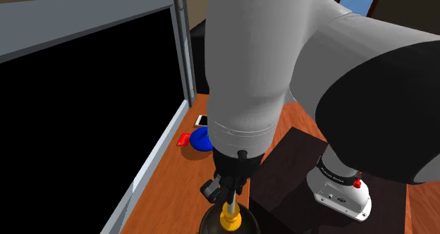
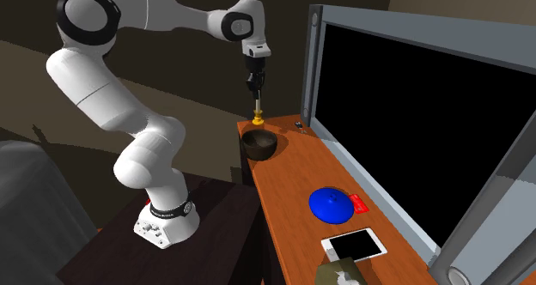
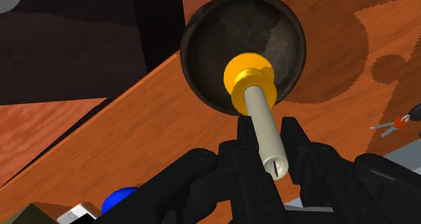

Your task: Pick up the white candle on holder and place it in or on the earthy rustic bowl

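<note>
Screen (image 2: 412, 129): black, grey-framed, standing along one long side of the table.
Table (image 2: 292, 176): narrow, orange-brown wood.
Arm (image 2: 94, 77): white, bent high over the table's end.
Bowl (image 3: 276, 27): dark and mottled, upright on the table.
Blue dome (image 2: 331, 204): on the table, well apart from the Bowl, near a phone (image 2: 352, 243).
Claw (image 3: 268, 131): pointing down, pinching the Candle's pale stem.
Candle (image 3: 262, 115): upright, its yellow holder (image 3: 248, 71) just above the Bowl's mouth.
</note>
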{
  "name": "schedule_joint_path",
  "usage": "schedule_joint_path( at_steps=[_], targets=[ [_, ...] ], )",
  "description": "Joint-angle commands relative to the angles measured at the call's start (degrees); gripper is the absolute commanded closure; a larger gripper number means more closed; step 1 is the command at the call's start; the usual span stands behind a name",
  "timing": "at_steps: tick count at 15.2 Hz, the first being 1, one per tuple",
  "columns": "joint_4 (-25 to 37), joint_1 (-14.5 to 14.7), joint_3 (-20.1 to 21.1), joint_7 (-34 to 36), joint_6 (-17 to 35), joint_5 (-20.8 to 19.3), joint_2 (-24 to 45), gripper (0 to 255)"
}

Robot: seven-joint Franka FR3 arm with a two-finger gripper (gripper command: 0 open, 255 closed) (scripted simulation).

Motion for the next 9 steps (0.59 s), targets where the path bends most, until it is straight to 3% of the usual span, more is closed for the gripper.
schedule_joint_path(
  at_steps=[1, 9],
  targets=[
    [-1.3, 0.0, 0.7, 0.0, 1.6, 0.2, 0.3, 255],
    [-6.1, -0.4, 3.5, 0.2, 8.0, 1.1, 1.7, 255]
  ],
)
